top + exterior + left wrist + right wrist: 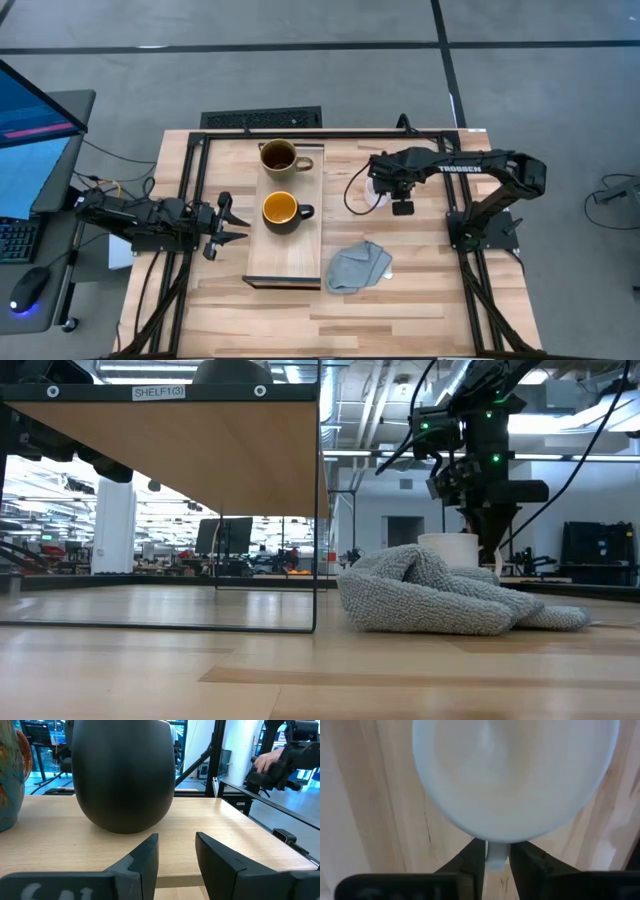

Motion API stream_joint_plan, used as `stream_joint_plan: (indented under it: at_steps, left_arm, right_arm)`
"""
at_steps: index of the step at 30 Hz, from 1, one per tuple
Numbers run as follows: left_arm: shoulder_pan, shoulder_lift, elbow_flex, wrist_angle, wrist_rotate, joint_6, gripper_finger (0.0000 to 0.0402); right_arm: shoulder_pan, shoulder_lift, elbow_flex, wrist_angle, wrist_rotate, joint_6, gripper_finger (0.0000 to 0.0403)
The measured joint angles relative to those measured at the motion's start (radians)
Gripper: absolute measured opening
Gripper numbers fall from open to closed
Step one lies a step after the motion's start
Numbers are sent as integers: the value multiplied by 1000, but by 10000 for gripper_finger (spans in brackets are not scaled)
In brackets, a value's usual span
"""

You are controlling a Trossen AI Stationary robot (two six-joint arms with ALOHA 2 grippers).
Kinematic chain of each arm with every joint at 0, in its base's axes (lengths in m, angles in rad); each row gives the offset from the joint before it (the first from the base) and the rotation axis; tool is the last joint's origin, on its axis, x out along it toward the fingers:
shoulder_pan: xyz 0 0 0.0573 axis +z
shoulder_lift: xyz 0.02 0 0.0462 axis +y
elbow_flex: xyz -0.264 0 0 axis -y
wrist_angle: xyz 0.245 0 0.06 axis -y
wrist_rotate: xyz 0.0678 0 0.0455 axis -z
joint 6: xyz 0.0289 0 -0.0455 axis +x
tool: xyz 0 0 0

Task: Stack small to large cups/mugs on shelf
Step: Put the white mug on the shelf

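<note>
White mug's (515, 775) handle (496, 856) sits pinched between right gripper's (497, 857) jaws.

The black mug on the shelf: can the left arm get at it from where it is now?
Probably yes: the left end effector is open beside the shelf, facing the black mug, nothing between.

- The place was a robotics lab: two dark arms stood at a slatted wooden table (400, 300).
- A monitor (30, 140), keyboard (262, 119) and mouse (27, 291) stood nearby.
- Far behind were more workstations.
</note>
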Motion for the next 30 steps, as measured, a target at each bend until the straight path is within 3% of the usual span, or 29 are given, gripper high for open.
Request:
stream_joint_plan:
  at_steps: [8, 24, 30]
  left_arm:
    - [0, 0, 0, 0, 0, 0, 119]
    - [0, 0, 0, 0, -2, 30, 119]
    - [0, 0, 0, 0, -4, 30, 119]
  right_arm:
    - [0, 0, 0, -5, 2, 3, 65]
    - [0, 0, 1, -32, 13, 30, 63]
    - [1, 0, 60, -96, 16, 64, 62]
